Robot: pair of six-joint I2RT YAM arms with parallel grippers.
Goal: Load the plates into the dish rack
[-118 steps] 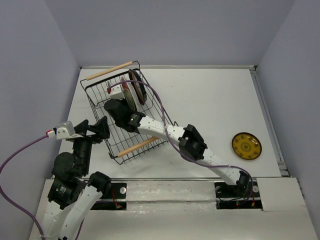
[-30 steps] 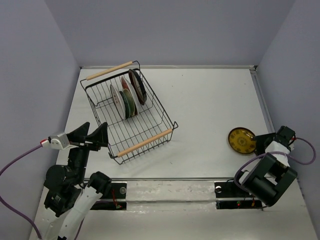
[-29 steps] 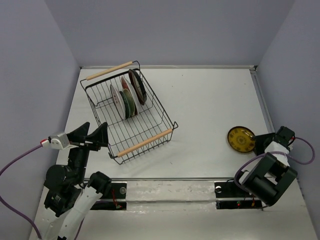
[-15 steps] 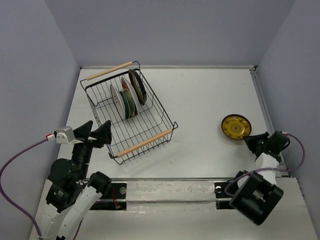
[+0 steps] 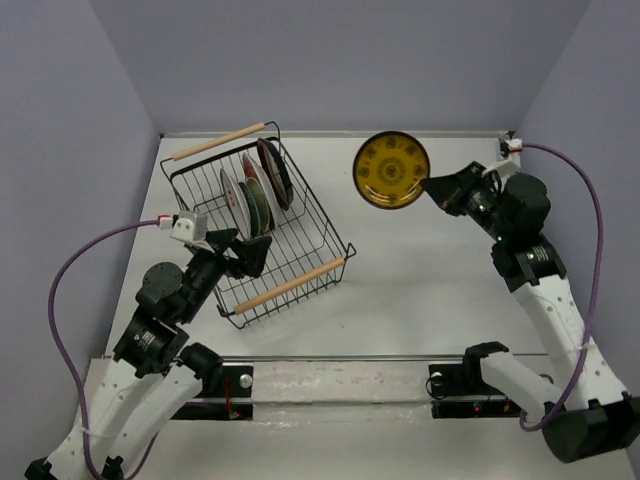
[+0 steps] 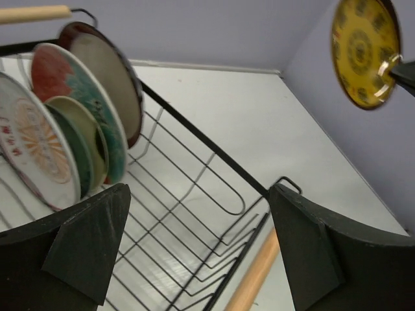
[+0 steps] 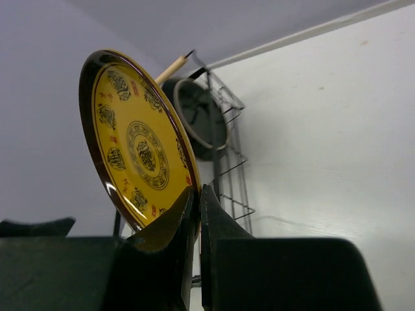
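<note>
Yellow plate (image 7: 139,155) is pinched at its rim by our right gripper's (image 7: 196,202) closed fingers, held on edge above the table (image 5: 430,270), well apart from the dish rack (image 5: 318,200). Such a thin rim grip could let it swivel or drop. 5 plates (image 5: 255,195) stand in the rack's far slots; our left gripper (image 6: 201,243), spread wide and empty, hovers over the near end, possibly blocking the approach.

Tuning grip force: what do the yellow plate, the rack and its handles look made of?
Yellow plate: likely glazed ceramic, going by the glossy sheen along its dark rim and the printed dark motifs.
Rack: thin black wire, probably coated metal, with little shine.
Handles: light wooden rods, matte, apparently unvarnished.
</note>
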